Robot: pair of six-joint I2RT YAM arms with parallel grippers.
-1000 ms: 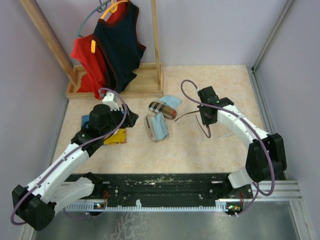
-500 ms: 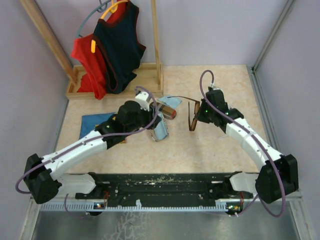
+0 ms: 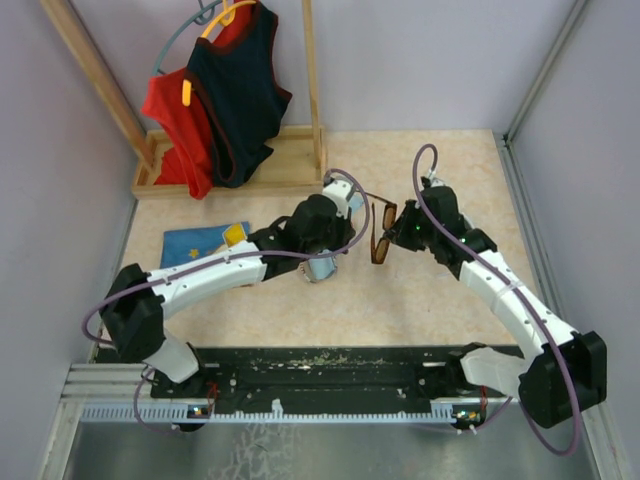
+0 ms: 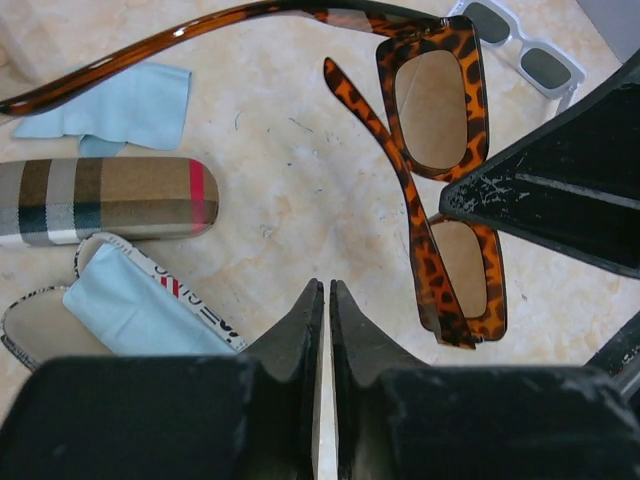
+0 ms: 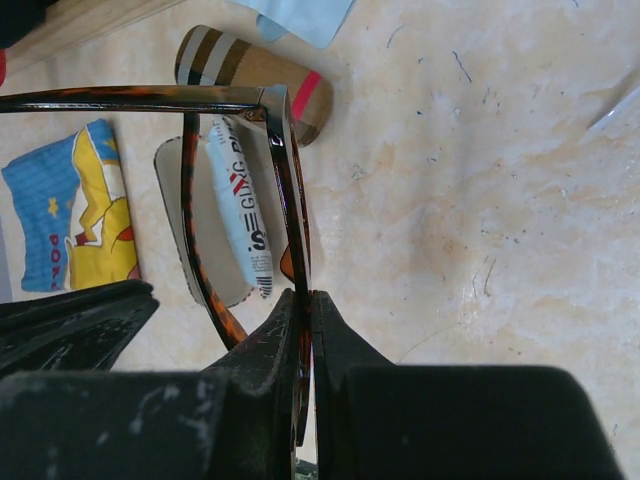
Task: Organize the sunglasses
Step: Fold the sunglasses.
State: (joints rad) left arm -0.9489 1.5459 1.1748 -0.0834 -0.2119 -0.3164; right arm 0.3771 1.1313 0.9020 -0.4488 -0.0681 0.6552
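While the pale, stone-patterned table [image 3: 420,300] carries everything, the plaid case [image 4: 100,198] near its middle serves as the marker. Well behind that case, toward the far left corner, stands a wooden rack [image 3: 230,172] with a red top and a dark top hanging on it. The left hand [image 4: 327,300] hangs over the plaid case, hiding it from the overhead view, with its fingers pressed together and nothing between them. The right hand [image 5: 303,305] sits to the right of the case, pinched tight on the frame of the brown sunglasses [image 4: 432,110]. A blue-and-yellow printed cloth [image 3: 205,243] lies flat well to the left of the case. Just in front of the plaid case lies an open print case [image 4: 175,288] with a light-blue cloth [image 4: 130,310] inside. Another light-blue cloth [image 4: 120,105] lies crumpled just behind the plaid case. The brown pair, tortoiseshell with amber lenses, is held to the case's right with one arm unfolded and the other folded in toward the lenses. The white sunglasses [image 4: 520,50] lie on the table farther right of the case, beyond the brown pair.
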